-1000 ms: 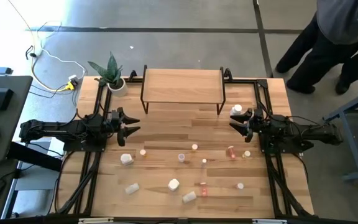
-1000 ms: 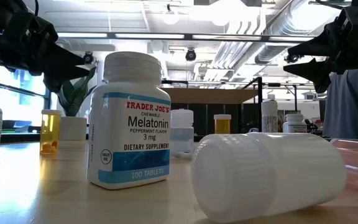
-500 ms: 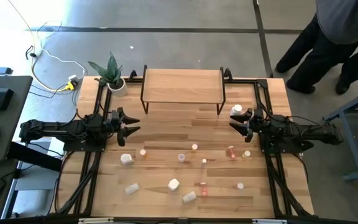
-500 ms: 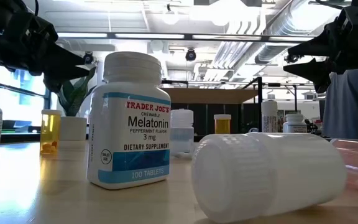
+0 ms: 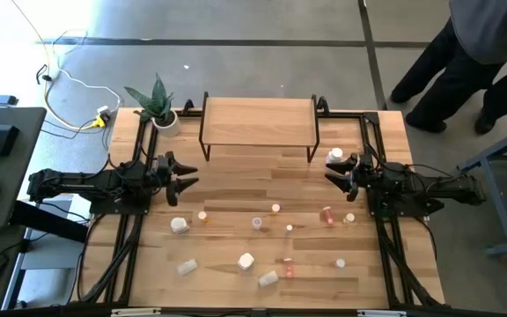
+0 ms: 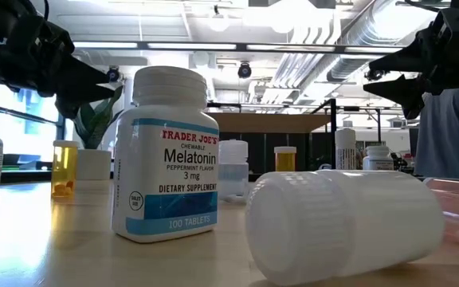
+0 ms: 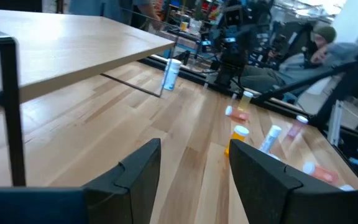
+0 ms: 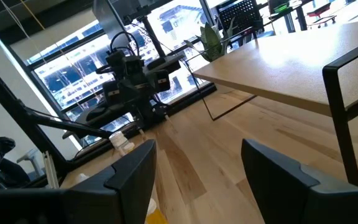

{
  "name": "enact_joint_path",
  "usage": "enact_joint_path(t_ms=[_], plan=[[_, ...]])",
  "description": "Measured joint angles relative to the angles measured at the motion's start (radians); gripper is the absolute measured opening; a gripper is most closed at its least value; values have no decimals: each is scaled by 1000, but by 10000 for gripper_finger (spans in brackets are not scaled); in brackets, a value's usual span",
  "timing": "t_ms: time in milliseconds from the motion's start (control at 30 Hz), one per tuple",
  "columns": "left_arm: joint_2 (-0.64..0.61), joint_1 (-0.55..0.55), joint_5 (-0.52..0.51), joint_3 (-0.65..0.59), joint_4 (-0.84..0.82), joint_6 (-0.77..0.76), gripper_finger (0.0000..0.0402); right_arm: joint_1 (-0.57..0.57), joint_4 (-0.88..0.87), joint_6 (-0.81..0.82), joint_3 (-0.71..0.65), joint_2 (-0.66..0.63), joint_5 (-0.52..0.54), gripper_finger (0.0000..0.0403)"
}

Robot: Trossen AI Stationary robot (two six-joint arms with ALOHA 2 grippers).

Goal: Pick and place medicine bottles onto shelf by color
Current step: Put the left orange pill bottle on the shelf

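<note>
Overhead and table-level views of a two-arm workstation. The shelf (image 5: 258, 119), a light-wood board on thin black legs, stands at the far middle of the table (image 5: 236, 180) and carries nothing. The medicine bottles lie scattered across the near half of the table: a white one on its side (image 5: 268, 279), a pinkish one (image 5: 327, 214), an orange one (image 5: 289, 265), and others between them; one white bottle (image 5: 334, 156) stands just beside the shelf's right leg. The left gripper (image 5: 186, 174) hovers over the table's left side, fingers apart and empty. The right gripper (image 5: 334, 173) hovers at the right, near the white bottle, fingers apart and empty. A potted plant (image 5: 157, 104) sits at the far left corner
</note>
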Motion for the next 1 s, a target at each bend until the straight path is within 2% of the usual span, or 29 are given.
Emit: enact_joint_path(t_ms=[267, 533, 800, 1000], plan=[[0, 0, -5, 0, 3, 7, 180, 0, 0, 0, 0, 0, 0, 227], [13, 0, 63, 51, -37, -13, 180, 0, 0, 0, 0, 0, 0, 227], [116, 0, 93, 265, -340, -19, 180, 0, 0, 0, 0, 0, 0, 227], [218, -1, 126, 431, -533, 46, 180, 0, 0, 0, 0, 0, 0, 227]])
